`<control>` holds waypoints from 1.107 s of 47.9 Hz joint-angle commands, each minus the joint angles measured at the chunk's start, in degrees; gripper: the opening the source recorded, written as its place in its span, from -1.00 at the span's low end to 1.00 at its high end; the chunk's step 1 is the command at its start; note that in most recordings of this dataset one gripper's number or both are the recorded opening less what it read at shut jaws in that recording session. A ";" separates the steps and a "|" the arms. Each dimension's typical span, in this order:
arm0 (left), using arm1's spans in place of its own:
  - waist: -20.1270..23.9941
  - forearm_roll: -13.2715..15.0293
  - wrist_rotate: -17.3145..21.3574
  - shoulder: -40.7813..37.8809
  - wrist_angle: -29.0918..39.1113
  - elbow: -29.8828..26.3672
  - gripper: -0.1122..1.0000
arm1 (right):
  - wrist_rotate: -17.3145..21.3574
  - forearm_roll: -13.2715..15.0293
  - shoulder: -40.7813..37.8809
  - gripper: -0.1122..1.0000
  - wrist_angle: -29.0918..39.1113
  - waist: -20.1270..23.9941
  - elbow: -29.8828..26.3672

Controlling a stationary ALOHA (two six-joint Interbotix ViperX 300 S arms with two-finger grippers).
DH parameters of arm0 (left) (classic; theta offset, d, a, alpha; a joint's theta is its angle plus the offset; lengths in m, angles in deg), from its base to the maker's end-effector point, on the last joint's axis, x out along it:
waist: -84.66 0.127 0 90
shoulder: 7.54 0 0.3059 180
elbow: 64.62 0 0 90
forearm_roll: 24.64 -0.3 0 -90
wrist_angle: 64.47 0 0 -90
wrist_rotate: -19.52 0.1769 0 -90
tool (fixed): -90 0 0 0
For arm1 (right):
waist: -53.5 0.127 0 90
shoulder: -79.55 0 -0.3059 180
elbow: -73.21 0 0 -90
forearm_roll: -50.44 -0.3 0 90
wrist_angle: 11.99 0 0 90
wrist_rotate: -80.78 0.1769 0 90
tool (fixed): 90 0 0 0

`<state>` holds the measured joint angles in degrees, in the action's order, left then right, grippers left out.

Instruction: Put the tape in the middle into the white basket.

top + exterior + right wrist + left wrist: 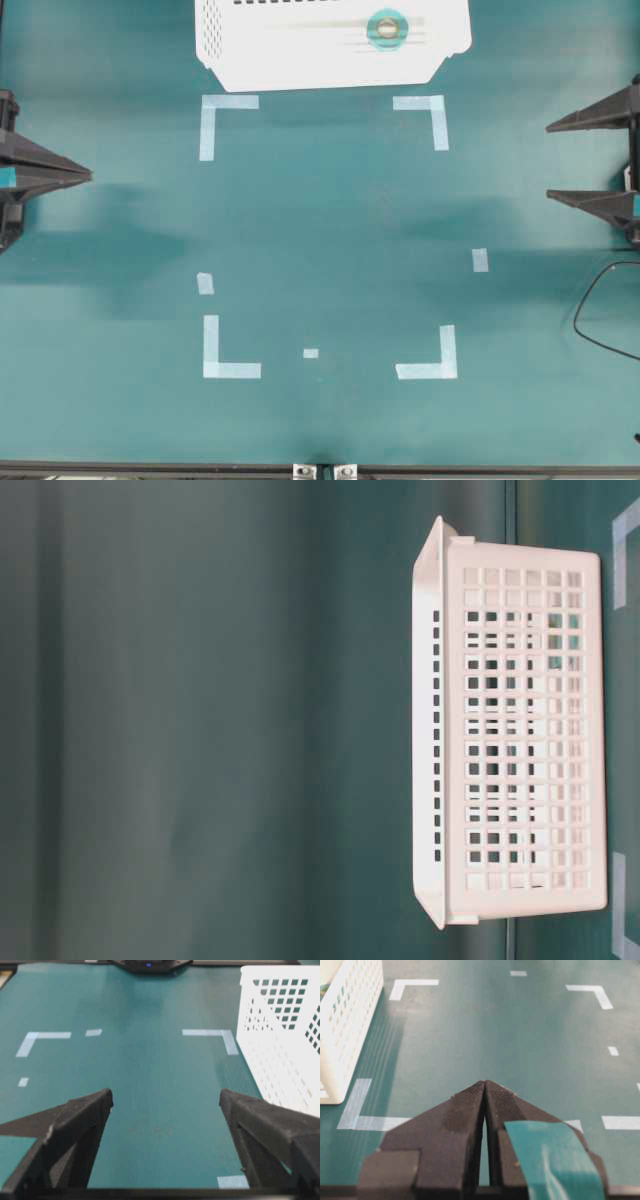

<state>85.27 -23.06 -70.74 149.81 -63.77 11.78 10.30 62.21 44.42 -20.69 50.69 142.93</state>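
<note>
At the right edge of the green surface (330,230) the right claw (597,158) sits with its two black fingers (80,1120) spread as wide as they go, and nothing is between them. Just in front of it the surface is bare green, with a small bit of pale tape strip (480,260) a little way ahead. Farther out from this claw are the pale corner marks (424,115) that make a big box shape in the middle. Across from it, at the left edge, the left claw (85,175) has its fingers pressed tight together to a point, holding nothing. Off to the side of both claws, past the far corner marks, stands the white basket (250,55) with its many little square holes. The tape (386,28), a small teal ring, lies inside the basket, nearer the right claw's end, well apart from both claws.
</note>
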 commanded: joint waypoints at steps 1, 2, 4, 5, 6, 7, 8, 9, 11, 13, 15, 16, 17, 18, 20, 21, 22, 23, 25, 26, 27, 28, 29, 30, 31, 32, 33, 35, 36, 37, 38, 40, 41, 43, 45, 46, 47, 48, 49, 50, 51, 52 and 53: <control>0.26 0.09 0.00 -0.53 -0.35 -0.97 -0.99 | 0.09 0.09 -0.35 1.00 -0.09 0.09 -0.35; 0.35 0.00 0.00 -0.53 -0.35 -0.97 -0.99 | 0.09 0.09 -0.35 1.00 -0.09 0.09 -0.35; 0.35 0.09 0.00 -0.53 -0.35 -0.88 -0.99 | 0.09 0.09 -0.35 1.00 -0.09 0.09 -0.09; 0.35 0.09 0.00 -0.44 -0.26 -0.79 -0.99 | 0.09 0.09 -0.35 1.00 -0.09 0.00 0.09; 0.35 0.00 0.00 -0.53 -0.26 -0.79 -0.99 | 0.09 0.09 -0.35 1.00 -0.09 0.00 0.26; 0.35 0.09 0.00 -0.53 -0.35 -0.79 -0.99 | 0.09 0.09 -0.35 1.00 -0.09 0.00 0.35; 0.35 0.09 0.00 -0.53 -0.35 -0.79 -0.99 | 0.09 0.09 -0.26 1.00 -0.09 0.09 0.53; 0.35 0.09 0.00 -0.53 -0.35 -0.70 -0.99 | 0.09 0.09 -0.35 1.00 -0.09 0.00 0.70; 0.35 0.00 0.00 -0.53 -0.35 -0.70 -0.99 | 0.09 0.09 -0.26 1.00 -0.09 0.09 0.97; 0.35 0.09 0.00 -0.53 -0.35 -0.70 -0.99 | 0.09 0.09 -0.26 1.00 -0.09 0.00 1.14; 0.35 0.09 0.00 -0.53 -0.35 -0.70 -0.99 | 0.09 0.09 -0.18 1.00 -0.09 0.00 1.32; 0.26 0.09 0.00 -0.53 -0.35 -0.70 -0.99 | 0.09 0.09 -0.18 1.00 -0.09 0.00 1.49; 0.35 0.00 0.00 -0.53 -0.35 -0.70 -0.99 | 0.09 0.09 -0.18 1.00 -0.09 0.00 1.58; 0.35 0.00 0.00 -0.53 -0.35 -0.70 -0.99 | 0.09 0.09 -0.18 1.00 -0.09 0.00 1.76; 0.35 0.09 0.00 -0.53 -0.35 -0.70 -0.99 | 0.09 0.09 -0.18 1.00 -0.09 0.00 1.93; 0.35 0.09 0.00 -0.53 -0.35 -0.70 -0.99 | 0.09 0.09 -0.18 1.00 -0.09 0.09 2.02; 0.35 0.09 0.00 -0.53 -0.35 -0.70 -0.99 | 0.09 0.09 -0.18 1.00 0.00 0.00 2.20; 0.35 0.09 0.00 -0.53 -0.35 -0.70 -0.99 | 0.09 0.09 -0.18 1.00 0.00 0.00 2.29; 0.35 0.00 0.00 -0.44 -0.35 -0.62 -0.99 | 0.09 0.09 -0.18 1.00 0.18 0.00 2.55; 0.35 0.09 0.00 -0.53 -0.26 -0.70 -0.99 | 0.09 0.09 -0.18 1.00 0.35 0.00 2.72; 0.35 0.09 0.00 -0.53 -0.26 -0.70 -0.99 | 0.09 0.09 -0.18 1.00 0.62 0.00 2.81; 0.35 0.00 0.00 -0.53 -0.35 -0.70 -0.99 | 0.09 0.09 -0.18 1.00 0.79 0.00 2.90; 0.35 0.00 0.09 -0.53 -0.35 -0.62 -0.99 | 0.09 0.09 -0.18 1.00 1.05 0.00 3.08; 0.35 0.09 0.09 -0.53 -0.26 -0.62 -0.99 | 0.09 0.09 -0.18 1.00 1.49 0.00 3.16; 0.35 0.09 0.09 -0.53 -0.35 -0.62 -0.99 | 0.09 0.09 -0.18 1.00 2.02 0.09 3.34; 0.35 0.09 0.09 -0.53 -0.35 -0.70 -0.99 | 0.09 0.09 -0.18 1.00 2.46 0.00 3.43; 0.35 0.00 0.09 -0.53 -0.26 -0.62 -0.99 | 0.09 0.09 -0.18 1.00 2.99 0.09 3.52; 0.35 0.00 0.09 -0.53 -0.35 -0.62 -0.99 | 0.09 0.09 -0.18 1.00 4.13 0.00 3.60; 0.35 0.09 0.09 -0.53 -0.35 -0.62 -0.99 | 0.09 0.09 -0.18 1.00 4.57 0.00 3.69; 0.35 0.09 0.09 -0.53 -0.35 -0.62 -0.99 | 0.09 0.09 -0.18 1.00 5.19 0.00 3.69; 0.26 0.00 0.09 -0.53 -0.26 -0.62 -0.99 | 0.09 0.09 -0.09 1.00 5.71 0.09 3.69; 0.35 0.09 0.18 -0.53 -0.26 -0.62 -0.99 | 0.09 0.09 -0.09 1.00 6.77 0.00 3.78; 0.35 0.09 0.09 -0.53 -0.26 -0.62 -0.99 | 0.09 0.09 -0.18 1.00 7.21 0.09 3.78; 0.35 0.09 0.18 -0.53 -0.26 -0.53 -0.99 | 0.09 0.09 -0.18 1.00 8.09 0.00 3.78; 0.35 0.00 0.26 -0.53 -0.26 -0.35 -0.99 | 0.09 0.09 -0.09 1.00 8.79 0.00 3.87; 0.35 0.09 0.26 -0.53 -0.35 -0.35 -0.99 | 0.09 0.09 -0.18 1.00 9.14 0.00 3.96; 0.35 0.09 0.26 -0.44 -0.35 -0.26 -0.99 | 0.09 0.18 -0.09 1.00 9.40 0.00 3.96; 0.35 0.09 0.26 -0.53 -0.35 -0.26 -0.99 | 0.18 0.09 -0.18 1.00 9.58 0.00 4.13; 0.35 0.00 0.26 -0.53 -0.35 -0.26 -0.99 | 0.18 0.09 -0.18 1.00 9.58 0.00 4.13; 0.35 0.09 0.18 -0.53 -0.26 -0.26 -0.99 | 0.18 0.09 -0.18 1.00 9.58 0.00 4.31; 0.35 0.09 0.18 -0.44 -0.26 -0.18 -0.99 | 0.18 0.09 -0.09 1.00 9.58 0.00 4.39; 0.35 0.09 0.18 -0.53 -0.35 -0.18 -0.99 | 0.18 0.09 -0.09 1.00 9.58 0.00 4.48; 0.35 0.09 0.18 -0.44 -0.26 -0.09 -0.99 | 0.18 0.09 -0.09 1.00 9.49 0.00 4.66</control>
<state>85.45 -23.15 -70.65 149.81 -63.77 12.30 10.38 62.21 44.68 -11.02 50.69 147.94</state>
